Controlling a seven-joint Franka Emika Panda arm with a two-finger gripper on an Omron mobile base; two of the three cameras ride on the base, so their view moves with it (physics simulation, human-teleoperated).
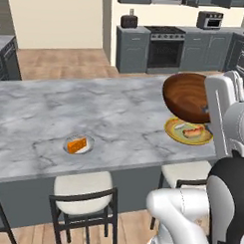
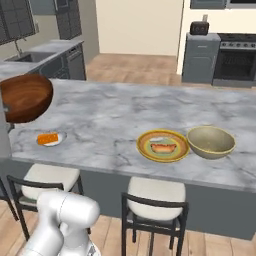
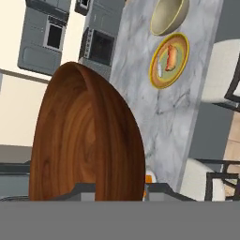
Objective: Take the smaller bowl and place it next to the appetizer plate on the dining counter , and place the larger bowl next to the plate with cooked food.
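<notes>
1. The small glossy reddish-brown wood-look bowl (image 1: 187, 96) hung in the air above the counter, tilted, its rim clamped in the robot's two-finger gripper (image 3: 119, 190).
2. Below lay the long grey-white marbled dining counter (image 2: 120, 117).
3. The small pale round plate with an orange wedge (image 2: 50, 138) sat near the counter's front edge.
4. The yellow-green round plate of brownish cooked food (image 2: 163, 145) lay just beside the wide beige-yellow bowl (image 2: 211, 141).
5. White-seated black stools (image 1: 84, 192) stood along the front.
</notes>
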